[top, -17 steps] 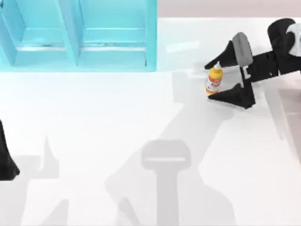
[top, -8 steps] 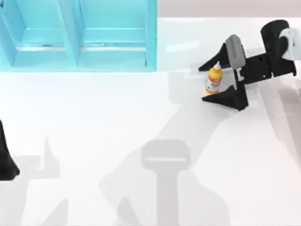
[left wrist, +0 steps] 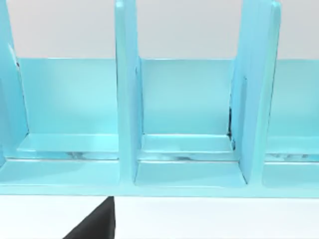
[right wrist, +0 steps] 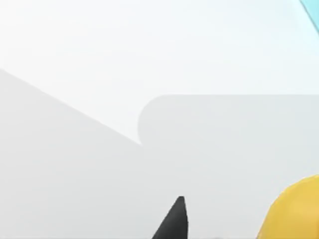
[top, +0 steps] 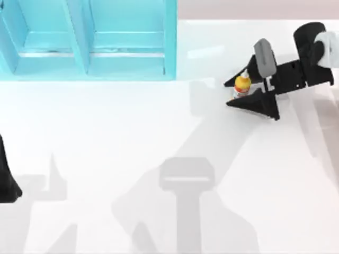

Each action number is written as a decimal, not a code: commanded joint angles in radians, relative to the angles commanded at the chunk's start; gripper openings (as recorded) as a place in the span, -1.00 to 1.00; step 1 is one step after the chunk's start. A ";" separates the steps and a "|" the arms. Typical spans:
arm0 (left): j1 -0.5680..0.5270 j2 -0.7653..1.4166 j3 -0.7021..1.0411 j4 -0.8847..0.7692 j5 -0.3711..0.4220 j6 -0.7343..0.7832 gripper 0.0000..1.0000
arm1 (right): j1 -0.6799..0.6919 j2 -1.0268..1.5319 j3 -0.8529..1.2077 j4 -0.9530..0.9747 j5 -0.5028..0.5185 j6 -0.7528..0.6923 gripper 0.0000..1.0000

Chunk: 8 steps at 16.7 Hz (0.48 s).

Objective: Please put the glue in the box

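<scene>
The glue (top: 242, 82), a small yellow-orange bottle with a white cap, stands upright on the white table at the right rear. My right gripper (top: 230, 93) reaches in from the right and is closing around it, one finger on each side, and the near finger hides the bottle's lower part. In the right wrist view the yellow glue (right wrist: 296, 211) sits beside a black fingertip (right wrist: 174, 221). The box (top: 87, 39) is a cyan case with open compartments at the rear left; its compartments face the camera in the left wrist view. My left gripper (top: 7, 182) is parked at the left edge.
The white table (top: 132, 132) stretches bare between the bottle and the cyan case, crossed only by grey shadows of the arms. Upright cyan dividers (top: 79, 37) split the case into compartments.
My right gripper's fingers have drawn closer together around the bottle, the near finger moving up toward it. The bottle has not visibly moved. The left arm has not moved.
</scene>
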 joint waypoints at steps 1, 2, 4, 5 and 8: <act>0.000 0.000 0.000 0.000 0.000 0.000 1.00 | 0.000 0.000 0.000 0.000 0.000 0.000 -0.36; 0.000 0.000 0.000 0.000 0.000 0.000 1.00 | 0.000 0.000 0.000 0.000 0.000 0.000 -0.51; 0.000 0.000 0.000 0.000 0.000 0.000 1.00 | 0.000 0.000 0.000 0.000 0.000 0.000 -0.81; 0.000 0.000 0.000 0.000 0.000 0.000 1.00 | 0.000 0.000 0.000 0.000 0.000 0.000 -0.96; 0.000 0.000 0.000 0.000 0.000 0.000 1.00 | 0.000 0.000 0.000 0.000 0.000 0.000 -1.00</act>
